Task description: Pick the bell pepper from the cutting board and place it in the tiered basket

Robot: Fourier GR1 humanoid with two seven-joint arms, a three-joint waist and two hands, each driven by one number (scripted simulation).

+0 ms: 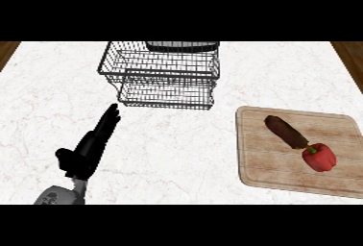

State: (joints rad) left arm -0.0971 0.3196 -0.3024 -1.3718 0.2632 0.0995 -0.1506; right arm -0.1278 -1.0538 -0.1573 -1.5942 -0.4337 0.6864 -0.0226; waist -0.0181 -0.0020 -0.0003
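Note:
A red bell pepper (320, 157) lies on the wooden cutting board (269, 168) at the right of the counter, near the board's right side. Touching it on the upper left is a long dark brown vegetable (285, 131). The wire tiered basket (162, 74) stands at the back centre. My left hand (90, 146) rests open at the lower left, fingers straight and pointing up toward the basket, far from the board. The right hand does not show.
A dark object (182, 46) sits in the basket's top tier at the back. The white marble counter (177, 144) spans the view, with wooden floor strips at the far left and right edges.

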